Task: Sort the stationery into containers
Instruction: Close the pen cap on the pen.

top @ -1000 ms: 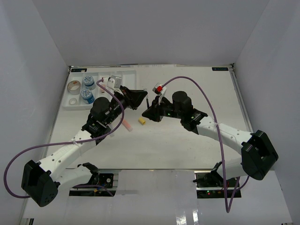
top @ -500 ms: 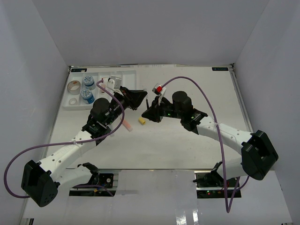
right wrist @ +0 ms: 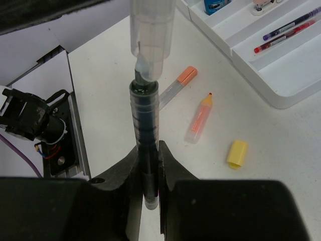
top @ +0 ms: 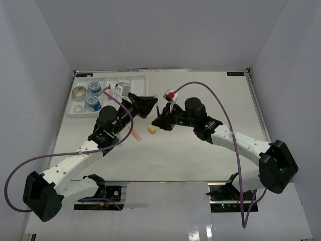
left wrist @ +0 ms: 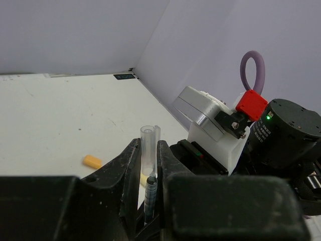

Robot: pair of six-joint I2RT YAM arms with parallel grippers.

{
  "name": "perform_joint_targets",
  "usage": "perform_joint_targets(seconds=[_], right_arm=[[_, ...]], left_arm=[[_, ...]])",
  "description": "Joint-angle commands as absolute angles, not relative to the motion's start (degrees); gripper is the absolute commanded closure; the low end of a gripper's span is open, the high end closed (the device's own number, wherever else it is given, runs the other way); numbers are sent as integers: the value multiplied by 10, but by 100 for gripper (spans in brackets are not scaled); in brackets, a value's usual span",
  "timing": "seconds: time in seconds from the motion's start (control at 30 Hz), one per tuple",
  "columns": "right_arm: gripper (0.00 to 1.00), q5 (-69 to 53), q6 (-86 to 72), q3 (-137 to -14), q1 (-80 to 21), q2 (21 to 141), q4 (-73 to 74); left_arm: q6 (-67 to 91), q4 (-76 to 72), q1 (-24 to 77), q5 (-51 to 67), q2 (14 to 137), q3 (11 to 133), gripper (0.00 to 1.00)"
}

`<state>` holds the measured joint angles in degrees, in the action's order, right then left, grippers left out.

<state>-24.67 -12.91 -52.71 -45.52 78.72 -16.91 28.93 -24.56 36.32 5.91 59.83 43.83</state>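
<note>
Gripping a black pen [right wrist: 145,135] upright, my right jaws are clenched around its lower barrel, the writing end pointing up. My left jaws are clenched on a clear cap [right wrist: 151,30], which hangs directly over the pen. The pen's tip appears to sit just inside the cap's open mouth. Pen and cap are both held in the air above the middle of the tabletop [top: 200,155], with my two wrists nose to nose there.

Beneath them, on the tabletop, lie three loose pieces. An orange marker [right wrist: 199,118] has a clear-bodied marker with an orange cap [right wrist: 173,88] just beside it. A small yellow piece [right wrist: 237,153] lies a little apart from both.

The white tray [right wrist: 301,60] stands toward the far left of the tabletop, well apart from the pen I hold. In the right wrist view, one of its long compartments holds a purple pen [right wrist: 291,24] and a red pen [right wrist: 281,39] lying side by side. From above, two blue-white tubs [top: 94,88] and two tape rolls [top: 78,92] sit at its left end.
</note>
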Motion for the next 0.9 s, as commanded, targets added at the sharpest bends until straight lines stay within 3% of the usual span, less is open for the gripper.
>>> perform_joint_targets(seconds=[0.0, 0.87], right_arm=[[92, -242, -126, -553, -458, 766, -200], [92, -223, -110, -579, -442, 750, -200]], left_arm=[[284, -265, 360, 74, 584, 429, 85], [249, -282, 360, 98, 581, 414, 82]])
